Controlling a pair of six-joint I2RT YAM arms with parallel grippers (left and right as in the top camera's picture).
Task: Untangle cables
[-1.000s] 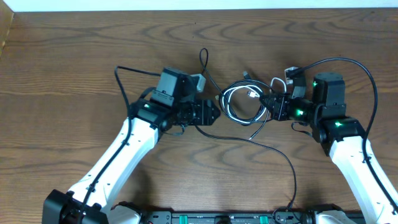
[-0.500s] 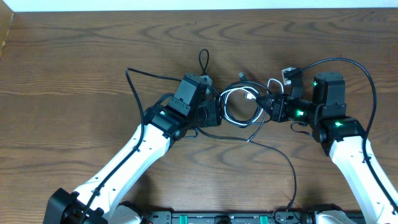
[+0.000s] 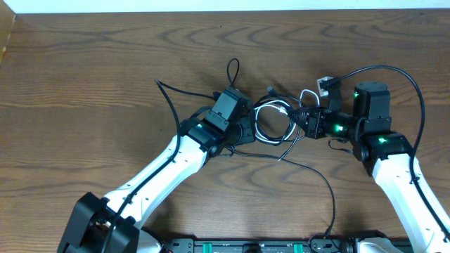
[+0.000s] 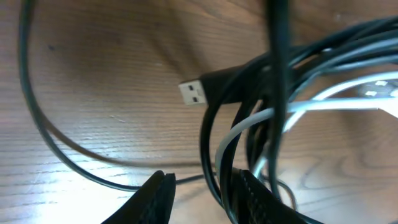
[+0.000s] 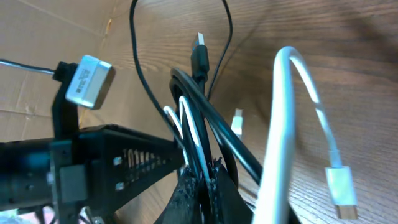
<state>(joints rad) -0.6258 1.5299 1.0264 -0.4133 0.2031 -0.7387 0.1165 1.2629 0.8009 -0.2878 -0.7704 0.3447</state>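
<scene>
Nearest you, a thin black strand [image 3: 331,207] trails out of the tangle toward the front edge of the table [image 3: 105,56]. Beyond it, the cables [image 3: 274,121] lie as a small coil of black and white loops held between your two hands, roughly round in shape.

Your right gripper [image 5: 202,177] is pinched together on several black and white strands at the coil's right side. Your left gripper [image 4: 202,186] sits at the coil's left side with its fingers apart and a few strands running through the gap. I can't tell whether either pad touches them.

So the coil lies to the right of the left hand. That hand is the free one, placed to take hold of the coil.

Farther off, a black USB plug [image 4: 194,93] sticks out of the bundle, seemingly pointing toward the far edge. A narrow black loop [image 3: 232,70] lies beside it.
</scene>
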